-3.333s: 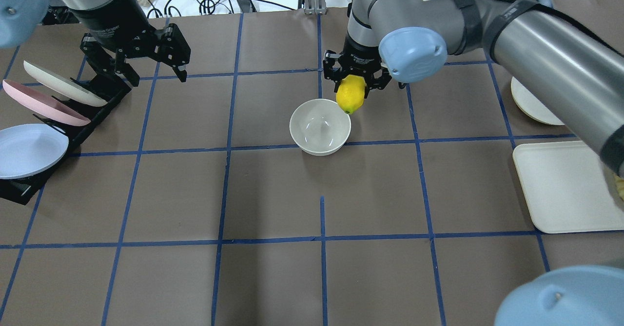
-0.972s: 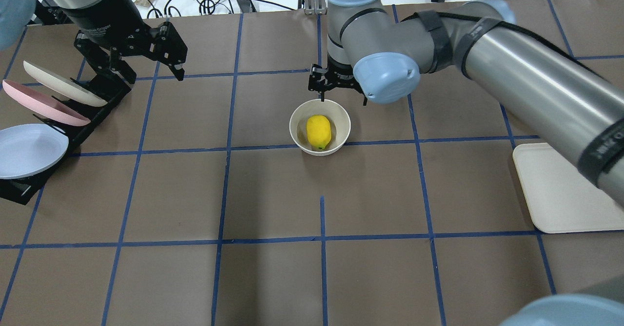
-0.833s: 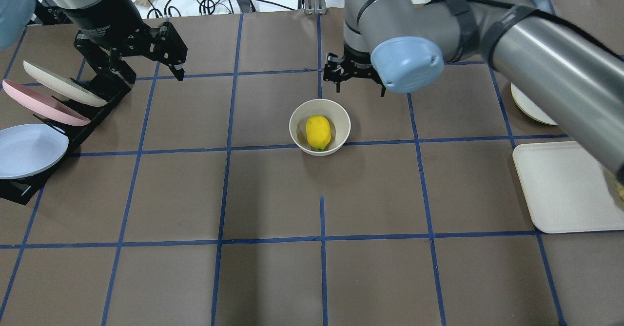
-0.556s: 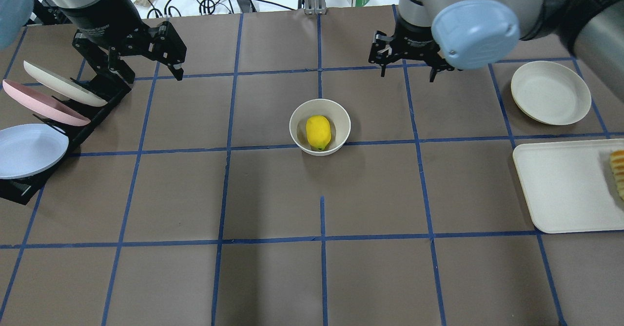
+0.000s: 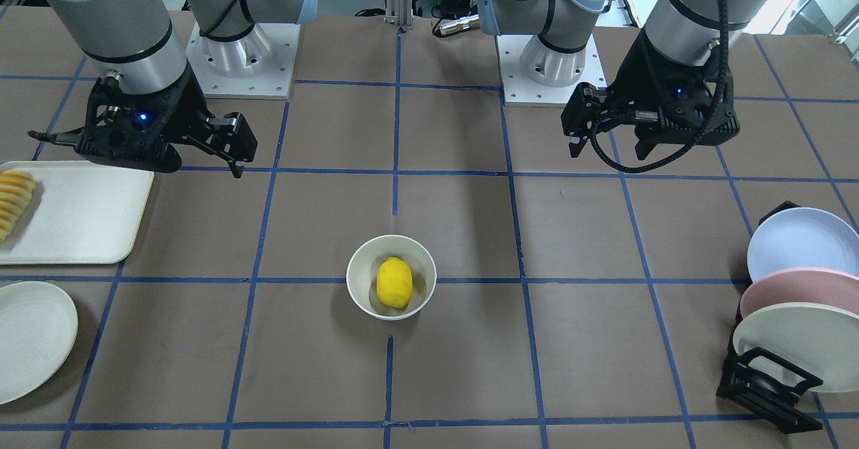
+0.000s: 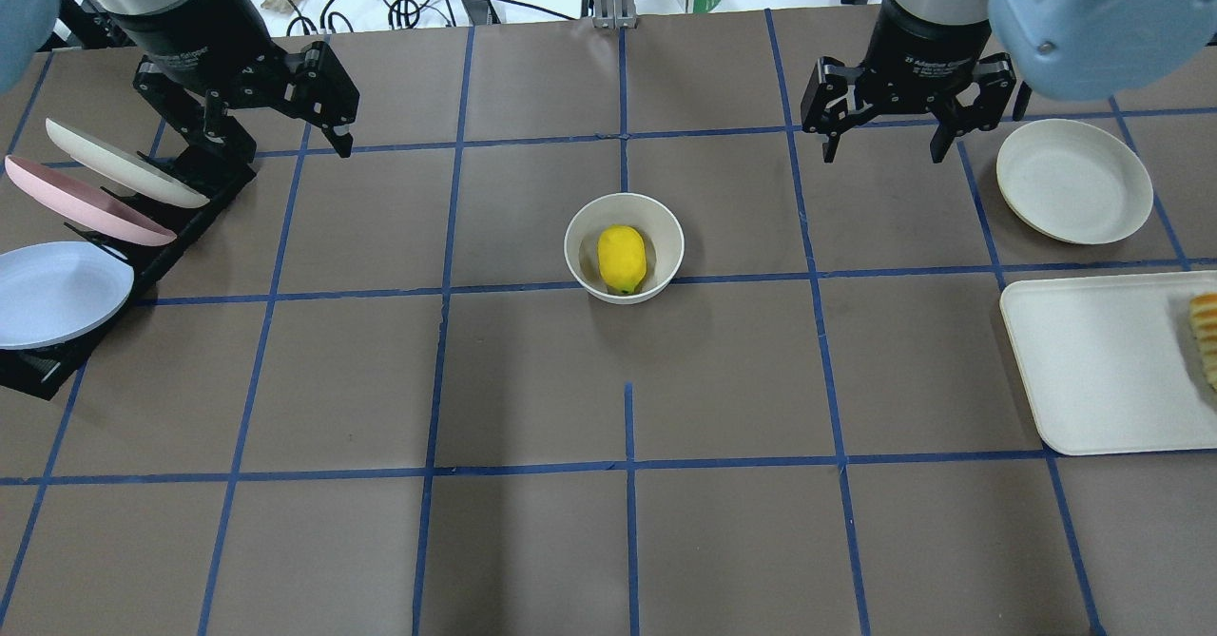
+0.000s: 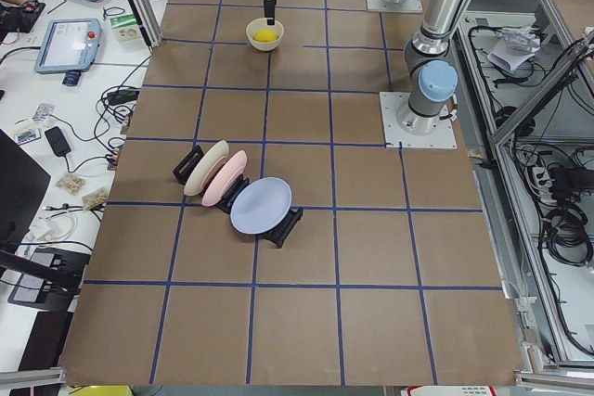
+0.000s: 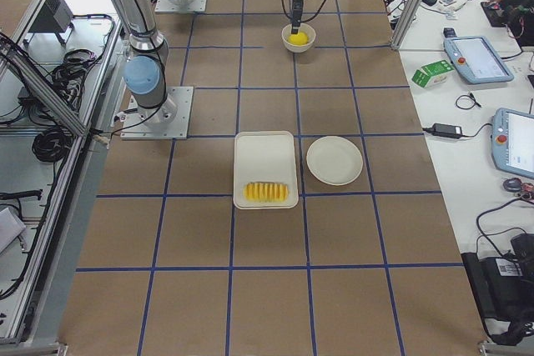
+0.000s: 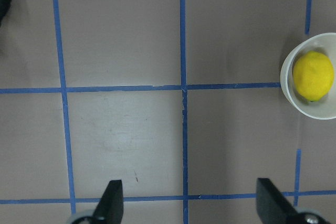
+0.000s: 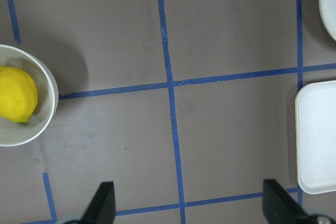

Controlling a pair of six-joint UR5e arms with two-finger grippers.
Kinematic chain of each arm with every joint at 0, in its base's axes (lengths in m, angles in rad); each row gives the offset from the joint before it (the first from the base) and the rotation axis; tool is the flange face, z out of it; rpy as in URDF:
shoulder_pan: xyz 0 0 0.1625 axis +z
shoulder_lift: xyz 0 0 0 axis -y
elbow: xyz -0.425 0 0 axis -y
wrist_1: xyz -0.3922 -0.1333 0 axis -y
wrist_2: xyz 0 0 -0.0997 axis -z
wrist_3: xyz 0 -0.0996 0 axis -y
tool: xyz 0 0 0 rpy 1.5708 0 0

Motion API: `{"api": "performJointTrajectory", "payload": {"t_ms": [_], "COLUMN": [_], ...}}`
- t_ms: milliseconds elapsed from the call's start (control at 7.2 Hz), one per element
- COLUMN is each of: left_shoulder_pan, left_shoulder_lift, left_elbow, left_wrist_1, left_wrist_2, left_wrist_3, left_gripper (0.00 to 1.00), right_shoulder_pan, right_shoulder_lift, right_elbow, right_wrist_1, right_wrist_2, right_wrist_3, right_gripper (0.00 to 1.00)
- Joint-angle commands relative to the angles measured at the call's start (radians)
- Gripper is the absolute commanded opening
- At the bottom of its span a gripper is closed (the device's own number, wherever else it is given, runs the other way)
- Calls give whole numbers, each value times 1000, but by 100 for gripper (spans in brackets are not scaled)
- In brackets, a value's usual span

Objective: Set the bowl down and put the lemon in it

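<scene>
Lemon (image 6: 622,258) now lies inside the bowl (image 6: 576,237), resting on its side against the glossy bottom, and nothing is touching it. A few seconds ago the right claw (image 6: 884,146) had it clamped just beside the bowl's rim; since then the claw has let go and swung away. It now hangs with its fingers spread wide and nothing between them, and the bowl sits well apart from it, down on the table off to its left. A round cream plate (image 6: 1074,194) is just to that claw's other side, with the tray (image 6: 1093,370) beyond it.

The left claw (image 6: 280,137) has hardly shifted in that time. It hovers next to the rack of plates (image 6: 67,237), fingers apart and empty too, and the bowl is well off to its right. So the bowl and its fruit stand between the two claws, clear of both.

To my eye that settles it: the bowl is placed upright on the table and the lemon is in it. Both arms look to be backing off rather than reaching for anything.
</scene>
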Motion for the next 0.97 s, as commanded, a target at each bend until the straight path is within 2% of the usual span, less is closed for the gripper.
{"api": "performJointTrajectory", "payload": {"t_ms": [0, 139, 833], "left_shoulder_pan": [-2, -4, -4], "left_shoulder_lift": [-22, -11, -11], "left_elbow": [-5, -10, -13], "left_wrist_1": [8, 8, 7], "left_wrist_2": [-4, -2, -2], "left_wrist_3": [-3, -1, 2], "left_gripper": [88, 88, 88], "right_shoulder_pan": [-19, -50, -46], "right_shoulder_lift": [-10, -12, -27], "right_elbow": [1, 7, 9], "right_wrist_1": [11, 12, 15], "right_wrist_2": [36, 57, 47], "right_wrist_3": [-43, -60, -49], "right_gripper": [100, 100, 100]}}
